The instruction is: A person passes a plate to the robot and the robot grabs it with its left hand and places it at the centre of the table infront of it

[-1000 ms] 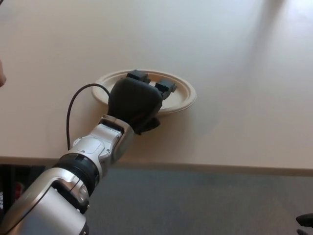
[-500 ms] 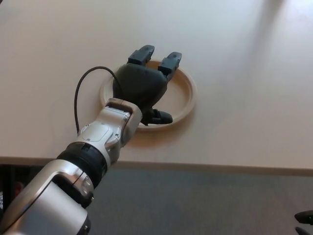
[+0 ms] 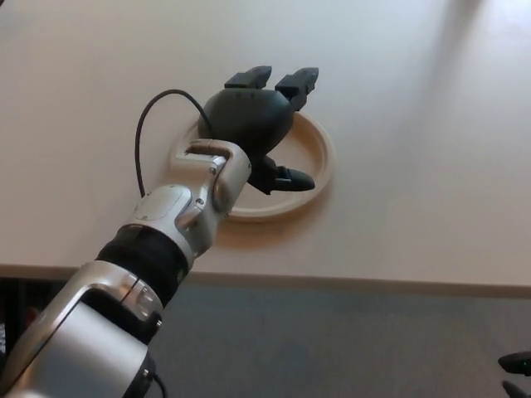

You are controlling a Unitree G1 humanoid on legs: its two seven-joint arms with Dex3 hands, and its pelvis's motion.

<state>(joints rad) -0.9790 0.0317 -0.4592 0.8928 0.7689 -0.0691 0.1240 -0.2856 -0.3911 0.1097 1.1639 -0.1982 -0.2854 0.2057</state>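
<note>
- Plate (image 3: 314, 178): pale, round, shallow-rimmed dish lying flat on the light tabletop (image 3: 415, 124), set back from the near edge and partly covered by the robot's arm.
- Left hand (image 3: 253, 124): black, held above the plate with nothing in its grasp; the two thick fingers (image 3: 299, 83) are spread apart and reach past the far rim, while the thumb (image 3: 286, 177) juts out over the plate's inner surface.
- Left forearm (image 3: 187, 211): silver casing entering from the lower left, crossing the plate's near rim.
- Cable (image 3: 145, 133): thin black loop arching from the wrist over the table.
- Right hand: only the dark fingertips in view, at the lower right.
</note>
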